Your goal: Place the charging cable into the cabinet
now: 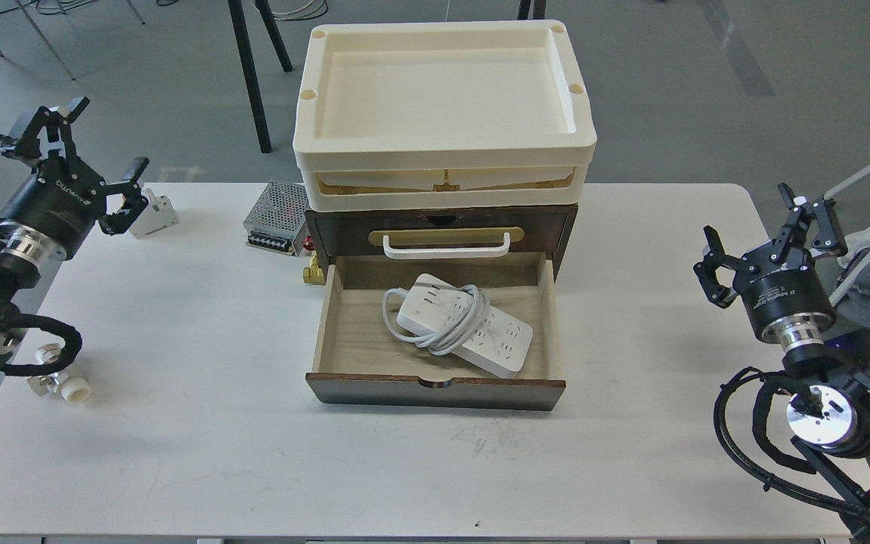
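The power strip [457, 323] lies inside the cabinet [438, 317] drawer, which is pulled out toward me. My left gripper [75, 162] and right gripper [763, 238] hang released, holding nothing, well apart from it. I judge the risk is the coiled cord riding up and snagging if I push the drawer in.

- One view only: my head cam, looking forward and down.
- Mid-range; whole worktop [178, 453] in frame, floor beyond.
- My arms enter from the left and right edges.
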`<state>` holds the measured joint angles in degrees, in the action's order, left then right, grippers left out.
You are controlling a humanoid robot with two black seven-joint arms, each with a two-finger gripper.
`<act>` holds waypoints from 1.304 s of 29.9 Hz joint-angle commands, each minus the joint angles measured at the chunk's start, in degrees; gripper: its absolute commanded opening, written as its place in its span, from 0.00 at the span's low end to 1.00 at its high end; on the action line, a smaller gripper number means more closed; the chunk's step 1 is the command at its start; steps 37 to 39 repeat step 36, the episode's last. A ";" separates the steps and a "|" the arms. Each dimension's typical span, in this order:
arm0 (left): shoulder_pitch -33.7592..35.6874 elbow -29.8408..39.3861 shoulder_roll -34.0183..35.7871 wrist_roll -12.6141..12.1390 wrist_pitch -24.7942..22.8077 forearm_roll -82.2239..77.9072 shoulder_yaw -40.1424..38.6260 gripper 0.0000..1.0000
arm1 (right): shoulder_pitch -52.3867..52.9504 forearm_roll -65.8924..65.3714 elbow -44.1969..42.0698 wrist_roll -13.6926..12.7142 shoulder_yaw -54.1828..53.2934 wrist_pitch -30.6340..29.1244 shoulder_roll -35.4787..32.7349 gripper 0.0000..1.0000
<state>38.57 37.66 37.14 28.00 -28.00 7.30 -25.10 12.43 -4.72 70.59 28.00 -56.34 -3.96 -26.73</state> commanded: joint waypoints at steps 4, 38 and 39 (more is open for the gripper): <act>0.19 -9.35 -5.93 0.00 0.00 0.53 -7.94 1.00 | 0.05 -2.67 -0.10 0.00 -0.26 0.00 0.27 0.99; -0.43 -14.63 -11.12 0.00 0.00 -2.46 -7.16 1.00 | -0.04 -2.49 0.07 0.00 -2.10 0.09 1.06 0.99; -0.43 -14.63 -11.12 0.00 0.00 -2.46 -7.16 1.00 | -0.04 -2.49 0.07 0.00 -2.10 0.09 1.06 0.99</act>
